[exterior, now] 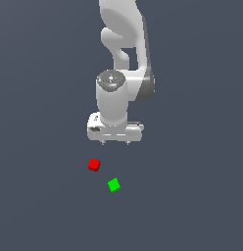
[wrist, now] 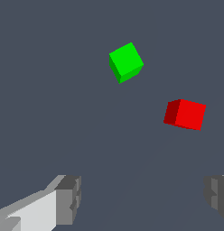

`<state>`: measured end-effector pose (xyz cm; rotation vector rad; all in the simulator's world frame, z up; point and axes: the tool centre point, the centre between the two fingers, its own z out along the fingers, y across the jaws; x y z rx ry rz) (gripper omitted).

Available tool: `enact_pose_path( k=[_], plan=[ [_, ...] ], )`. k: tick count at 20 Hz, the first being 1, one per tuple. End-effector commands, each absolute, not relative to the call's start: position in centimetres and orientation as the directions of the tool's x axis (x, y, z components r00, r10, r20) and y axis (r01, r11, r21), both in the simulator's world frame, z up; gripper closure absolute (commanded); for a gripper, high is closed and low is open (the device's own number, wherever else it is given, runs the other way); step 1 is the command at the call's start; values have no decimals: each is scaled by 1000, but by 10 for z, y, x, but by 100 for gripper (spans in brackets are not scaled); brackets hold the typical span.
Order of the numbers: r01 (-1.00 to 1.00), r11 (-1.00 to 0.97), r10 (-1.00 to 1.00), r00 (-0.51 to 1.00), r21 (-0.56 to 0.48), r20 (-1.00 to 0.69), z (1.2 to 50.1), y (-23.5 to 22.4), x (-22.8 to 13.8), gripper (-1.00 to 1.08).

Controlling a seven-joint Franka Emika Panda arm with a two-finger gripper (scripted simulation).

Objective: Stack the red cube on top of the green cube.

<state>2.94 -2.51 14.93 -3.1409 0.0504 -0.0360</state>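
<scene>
in the exterior view the red cube [exterior: 94, 164] lies at the left, near the green cube [exterior: 113, 185] but apart. it looks light and rigid; i would grip two opposite flat faces. the gripper [exterior: 115, 142] hangs above, jaws spread and empty. the floor [exterior: 192, 206] is plain grey.

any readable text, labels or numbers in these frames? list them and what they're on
None. The red cube, the green cube and the floor are plain in both views. The white arm and the open gripper carry no legible markings.
</scene>
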Motion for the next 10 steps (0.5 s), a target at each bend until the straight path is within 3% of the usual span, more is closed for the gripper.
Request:
enact_pose_path(
  k=[1, 10],
  plan=[
    [-66, -998, -66, 998, 0, 19, 138, -39, 37, -92],
    [-208, -978, -208, 978, 1, 7, 92, -97, 65, -92]
  ],
)
